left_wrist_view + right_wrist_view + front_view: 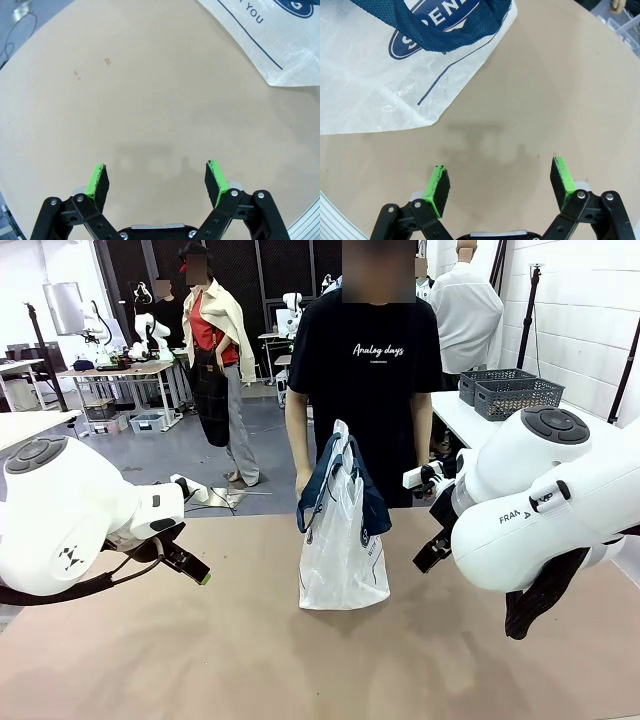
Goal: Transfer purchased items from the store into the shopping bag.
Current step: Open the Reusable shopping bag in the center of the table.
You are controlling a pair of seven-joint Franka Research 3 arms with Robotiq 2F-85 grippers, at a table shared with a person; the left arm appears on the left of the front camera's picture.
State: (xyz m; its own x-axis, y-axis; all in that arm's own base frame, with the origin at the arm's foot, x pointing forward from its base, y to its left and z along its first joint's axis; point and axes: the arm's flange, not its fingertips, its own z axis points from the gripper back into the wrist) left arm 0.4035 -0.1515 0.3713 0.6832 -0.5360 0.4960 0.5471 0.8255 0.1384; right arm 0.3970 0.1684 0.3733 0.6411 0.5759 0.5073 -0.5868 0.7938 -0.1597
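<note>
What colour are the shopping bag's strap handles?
Dark navy; the shopping bag's handles show best in the right wrist view.

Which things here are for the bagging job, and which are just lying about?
Job: bag, standing on the table; left pincer, open; right pincer, open.
Lying about: two grey baskets on the side table; cluttered desk far back.
</note>
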